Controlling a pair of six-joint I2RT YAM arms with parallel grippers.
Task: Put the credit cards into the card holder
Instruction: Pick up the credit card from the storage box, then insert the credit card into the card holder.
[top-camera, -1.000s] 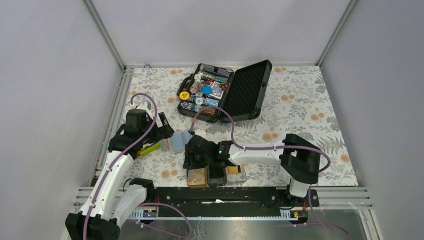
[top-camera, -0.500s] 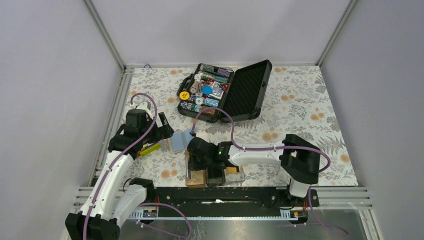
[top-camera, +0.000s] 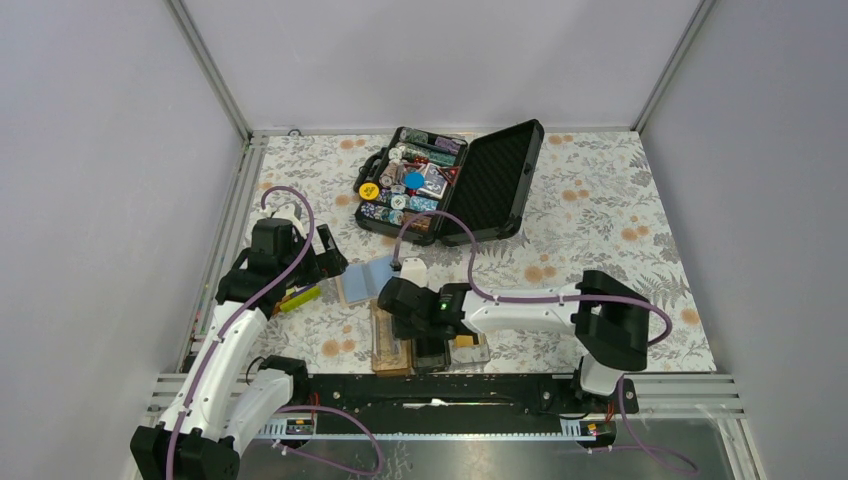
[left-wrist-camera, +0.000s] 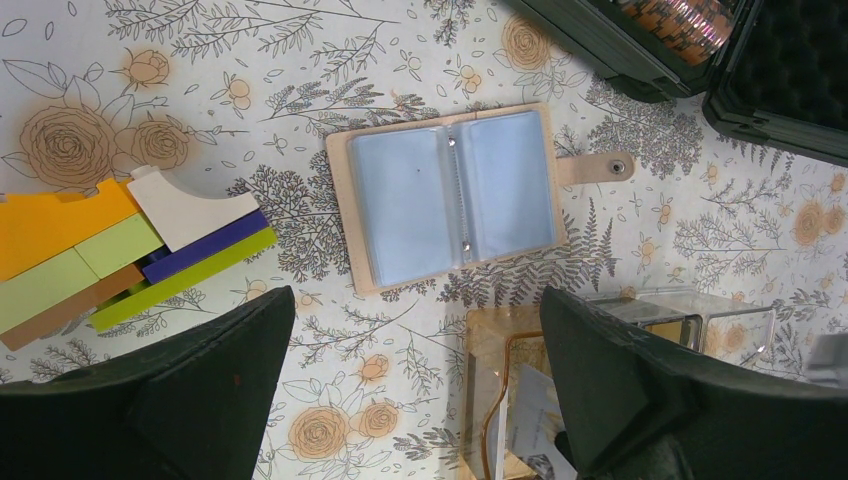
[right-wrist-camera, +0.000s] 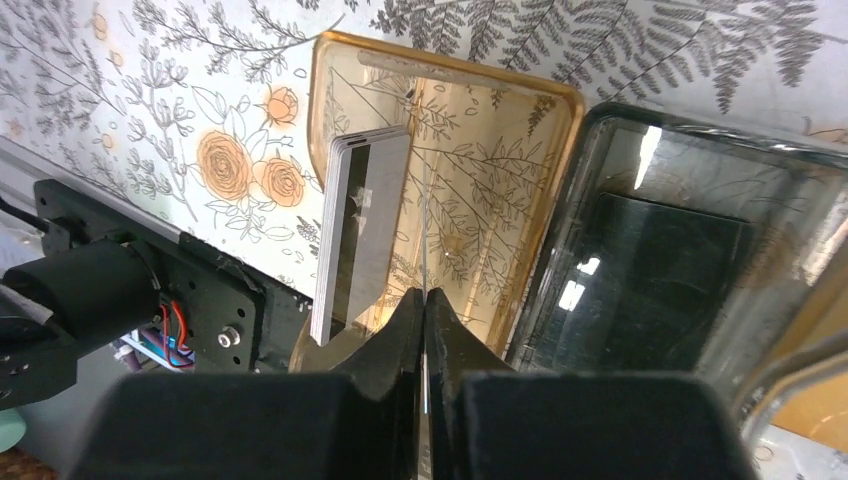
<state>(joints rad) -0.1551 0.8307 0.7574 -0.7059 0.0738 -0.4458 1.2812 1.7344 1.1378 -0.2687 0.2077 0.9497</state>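
- Right hand (right-wrist-camera: 425, 300): jaws pressed together above the amber plastic tray. Whether the thin line between the tips is a card's edge cannot be told.
- Left hand (left-wrist-camera: 415, 300): spread wide, holding nothing, over the floral counter (left-wrist-camera: 300, 60).
- Credit cards (right-wrist-camera: 362, 230): a thin, rigid, glossy stack standing on edge against the amber wall.
- Risk: brushed by the hand, the leaning stack would probably topple, since slick acrylic offers little grip.
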